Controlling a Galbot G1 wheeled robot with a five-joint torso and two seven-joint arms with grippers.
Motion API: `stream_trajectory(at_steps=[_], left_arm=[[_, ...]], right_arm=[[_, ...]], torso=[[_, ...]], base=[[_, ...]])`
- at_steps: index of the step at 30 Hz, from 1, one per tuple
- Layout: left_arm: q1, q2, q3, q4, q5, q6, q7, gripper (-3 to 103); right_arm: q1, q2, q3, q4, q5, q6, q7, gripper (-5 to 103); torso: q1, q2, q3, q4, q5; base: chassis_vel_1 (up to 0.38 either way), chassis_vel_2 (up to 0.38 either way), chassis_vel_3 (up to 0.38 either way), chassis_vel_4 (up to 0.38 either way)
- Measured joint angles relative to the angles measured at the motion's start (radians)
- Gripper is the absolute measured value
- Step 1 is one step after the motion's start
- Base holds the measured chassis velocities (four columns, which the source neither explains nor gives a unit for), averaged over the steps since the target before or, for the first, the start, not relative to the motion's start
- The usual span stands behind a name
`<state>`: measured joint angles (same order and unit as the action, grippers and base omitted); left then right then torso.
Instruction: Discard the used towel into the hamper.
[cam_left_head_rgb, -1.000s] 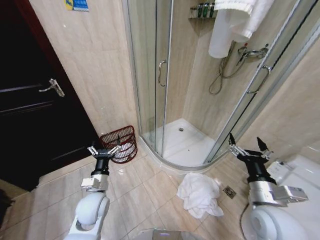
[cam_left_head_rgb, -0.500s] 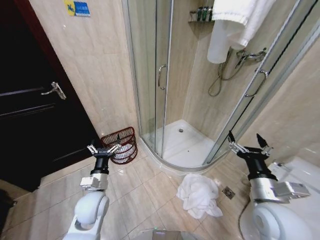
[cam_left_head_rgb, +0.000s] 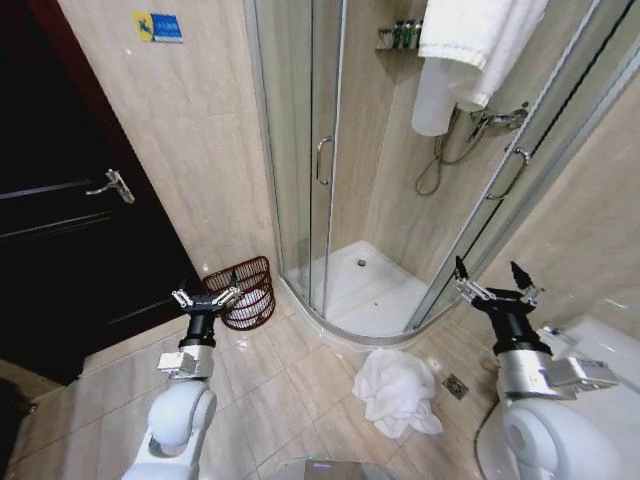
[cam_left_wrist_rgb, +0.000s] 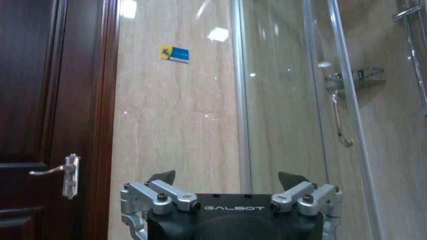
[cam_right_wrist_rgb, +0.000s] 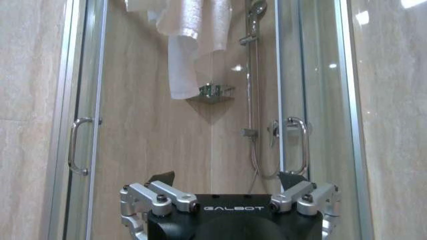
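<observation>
towel (cam_left_head_rgb: 398, 391) crumpled on floor tiles before shower tray, well apart from hamper (cam_left_head_rgb: 243, 291) against wall beside glass door. left end effector (cam_left_head_rgb: 205, 297) just before hamper, right end effector (cam_left_head_rgb: 495, 285) raised; both spread wide, empty. same wide-open fingers (cam_left_wrist_rgb: 160, 180) in left wrist view, likewise fingers (cam_right_wrist_rgb: 161, 180) in right wrist view.

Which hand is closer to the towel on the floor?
Right. The right hand is raised beside and above the towel; the left hand is across the floor by the hamper.

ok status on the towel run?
Left gripper and right gripper both open, raised, empty. Used towel crumpled on floor by shower base. Hamper against the wall beyond the left gripper. Floor between them looks unobstructed.
</observation>
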<state>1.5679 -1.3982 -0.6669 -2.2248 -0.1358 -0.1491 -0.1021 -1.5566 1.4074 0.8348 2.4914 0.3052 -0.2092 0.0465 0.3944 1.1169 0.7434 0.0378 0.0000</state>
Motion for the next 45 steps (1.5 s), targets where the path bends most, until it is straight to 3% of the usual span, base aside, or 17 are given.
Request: stream_trajectory(at_steps=[23,30,34,35,37,45], left_arm=[[-0.004,0.010,0.001,-0.009,-0.005,0.008,0.005,100],[-0.008,0.009,0.009,0.017,-0.005,-0.020,0.003,100],[0.018,0.003,0.007,0.023,-0.008,-0.045,0.003,100],[0.018,0.003,0.007,0.023,-0.008,-0.045,0.003,100],[0.022,0.006,0.011,0.023,-0.010,-0.053,0.004,100],[0.023,0.032,0.013,0.045,-0.023,-0.073,0.018,100]], right_arm=[[0.032,-0.023,-0.004,0.001,0.013,-0.009,0.002,100],[0.082,-0.059,-0.005,-0.032,0.067,0.000,0.016,100],[0.198,-0.203,-0.002,-0.068,0.215,-0.026,0.089,100],[0.198,-0.203,-0.002,-0.068,0.215,-0.026,0.089,100],[0.253,-0.277,0.007,-0.092,0.291,-0.025,0.101,100],[0.460,-0.497,0.004,-0.187,0.455,0.055,0.121,100]], torso=[[0.053,0.118,0.064,-0.0001,-0.0001],[0.065,0.146,0.080,-0.0003,0.0002],[0.066,0.147,0.081,0.0002,0.0003],[0.066,0.147,0.081,0.0002,0.0003],[0.066,0.146,0.081,0.0003,0.0001],[0.064,0.142,0.079,0.0002,0.0003]], base=[[0.000,0.000,0.000,0.000],[0.000,0.000,0.000,0.000],[0.000,0.000,0.000,0.000],[0.000,0.000,0.000,0.000],[0.000,0.000,0.000,0.000],[0.000,0.000,0.000,0.000]])
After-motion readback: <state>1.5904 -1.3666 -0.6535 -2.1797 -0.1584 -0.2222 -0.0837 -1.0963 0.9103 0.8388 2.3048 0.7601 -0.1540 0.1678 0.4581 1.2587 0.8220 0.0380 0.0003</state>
